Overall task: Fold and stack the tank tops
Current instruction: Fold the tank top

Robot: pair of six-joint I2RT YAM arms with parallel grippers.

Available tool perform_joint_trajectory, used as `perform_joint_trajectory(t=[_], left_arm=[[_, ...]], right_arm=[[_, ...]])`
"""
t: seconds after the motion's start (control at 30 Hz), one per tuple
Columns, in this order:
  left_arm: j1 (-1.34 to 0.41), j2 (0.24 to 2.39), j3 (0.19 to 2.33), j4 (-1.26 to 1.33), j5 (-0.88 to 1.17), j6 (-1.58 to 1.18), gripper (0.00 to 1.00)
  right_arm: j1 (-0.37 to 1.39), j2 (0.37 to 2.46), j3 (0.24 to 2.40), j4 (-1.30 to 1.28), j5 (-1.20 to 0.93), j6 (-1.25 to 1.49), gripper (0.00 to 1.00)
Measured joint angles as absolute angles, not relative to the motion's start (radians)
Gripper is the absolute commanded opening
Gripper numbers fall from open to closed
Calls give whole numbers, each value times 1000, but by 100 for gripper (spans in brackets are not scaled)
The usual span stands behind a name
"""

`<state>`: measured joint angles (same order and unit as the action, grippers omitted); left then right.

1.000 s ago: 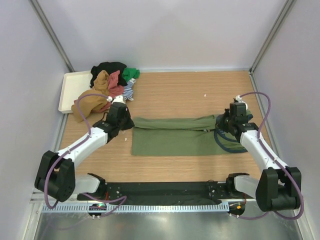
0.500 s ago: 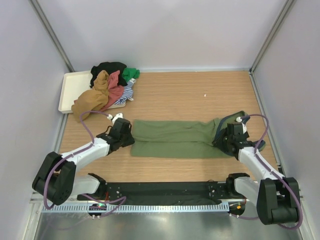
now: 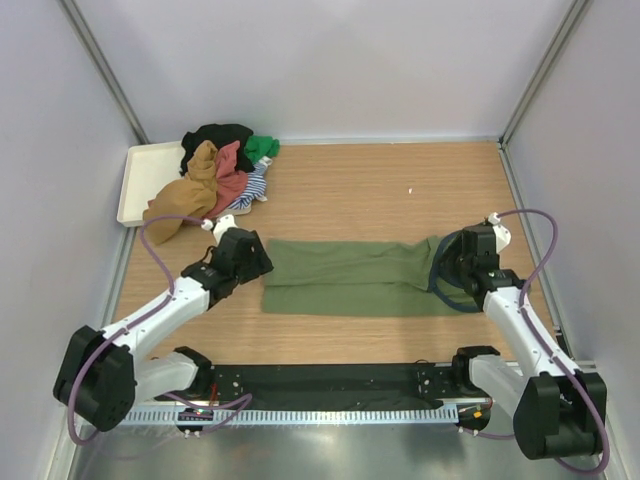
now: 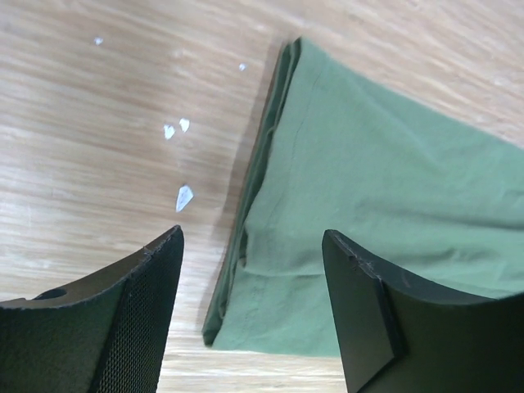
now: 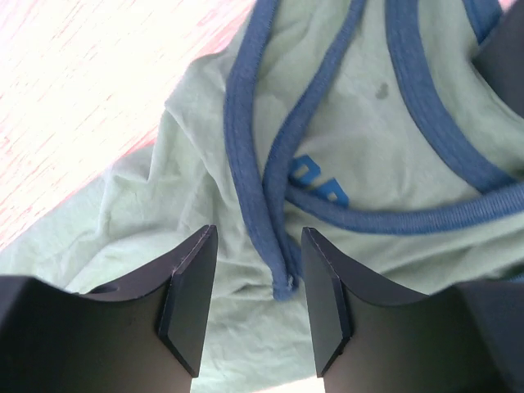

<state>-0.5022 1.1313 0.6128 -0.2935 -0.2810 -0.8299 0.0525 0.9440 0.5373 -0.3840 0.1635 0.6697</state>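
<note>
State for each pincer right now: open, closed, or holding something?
Left pincer: open, holding nothing, over the edge of the olive tank top.
Right pincer: open, holding nothing, over its navy trim.

The wooden table (image 3: 380, 190) bears a folded olive tank top (image 3: 345, 276), a cream tray (image 3: 138, 185) and a pile of tops (image 3: 215, 172).

The right end effector (image 5: 255, 304) hangs parted over blue-trimmed straps of the green tank top (image 5: 372, 78).

White links, black joints, a purple cable (image 3: 552, 248) on each arm (image 3: 160, 308); left claw (image 4: 250, 311) and right claw (image 5: 255, 303) matte black.
</note>
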Motion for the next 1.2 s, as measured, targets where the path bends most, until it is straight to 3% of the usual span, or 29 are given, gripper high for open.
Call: perform_joint_trajectory(t=[0.27,0.33,0.43,0.53,0.57,0.63,0.8,1.2], left_arm=[[-502,1293,714,-285,-262,-810,61],[-502,1339,722,-277,-253,-805,55],[-502,1374,722,-274,-241,-805,37],[-502,1395,721,-261,-232,-803,25],[-502,1400,721,-256,-231,-803,22],[-502,1409,714,-236,-224,-802,14],[-494,1446,683,-204,-196,-804,0],[-464,1441,649,-156,-175,-804,0]], right_arm=[[52,1159,595,-337,118,630,49],[52,1196,595,-325,104,630,47],[52,1211,594,-309,94,631,40],[52,1214,594,-297,95,630,23],[52,1215,594,-296,96,630,12],[52,1218,593,-295,102,631,4],[52,1216,577,-296,131,640,1],[49,1100,525,-341,242,692,1]])
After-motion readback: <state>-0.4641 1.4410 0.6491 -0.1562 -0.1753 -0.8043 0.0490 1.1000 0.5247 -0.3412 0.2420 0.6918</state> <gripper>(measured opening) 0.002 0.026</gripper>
